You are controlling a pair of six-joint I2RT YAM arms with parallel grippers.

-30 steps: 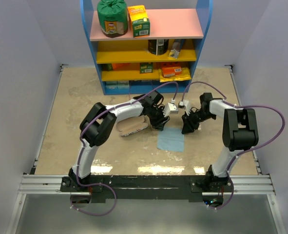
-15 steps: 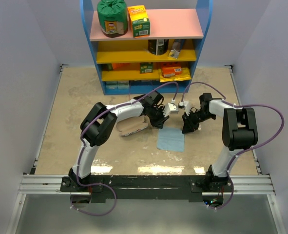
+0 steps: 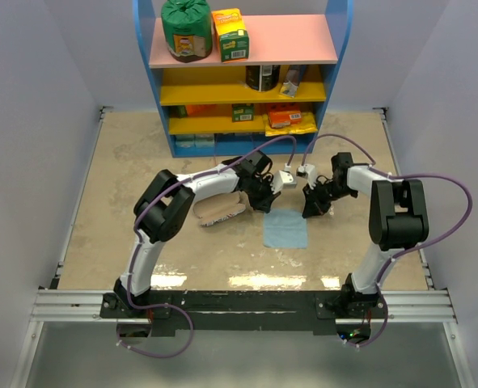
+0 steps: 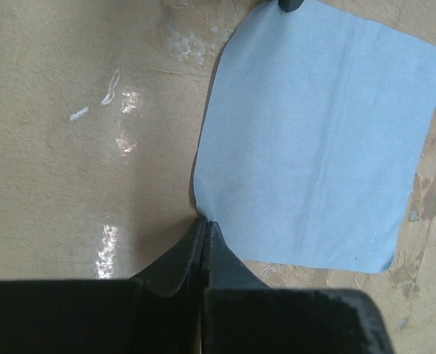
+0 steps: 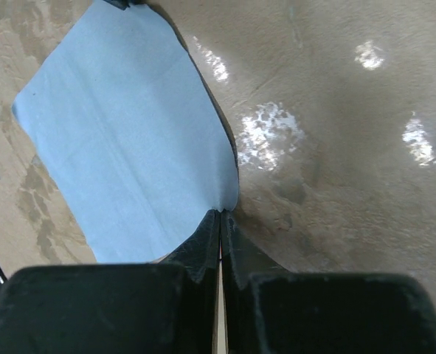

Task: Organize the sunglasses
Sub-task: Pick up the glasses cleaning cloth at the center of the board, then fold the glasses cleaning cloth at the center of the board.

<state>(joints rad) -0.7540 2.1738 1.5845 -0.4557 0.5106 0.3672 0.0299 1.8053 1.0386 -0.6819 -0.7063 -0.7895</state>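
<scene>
No sunglasses show in any view. A light blue square cloth (image 3: 285,229) lies on the table between the two arms. My left gripper (image 3: 268,202) is shut on the cloth's far left corner; in the left wrist view its tips (image 4: 204,220) pinch the edge of the cloth (image 4: 313,147). My right gripper (image 3: 310,208) is shut on the far right corner, and in the right wrist view its tips (image 5: 221,212) pinch the cloth (image 5: 122,147) there. Each wrist view shows the other gripper's dark tip at the top edge.
A tan oblong pouch (image 3: 221,208) lies just left of the left gripper. A blue shelf unit (image 3: 243,77) with packages and cans stands at the back of the table. Purple cables loop over both arms.
Both grippers have closed on the cloth's far corners. The cloth has shifted slightly to the right and now lies squarer.
</scene>
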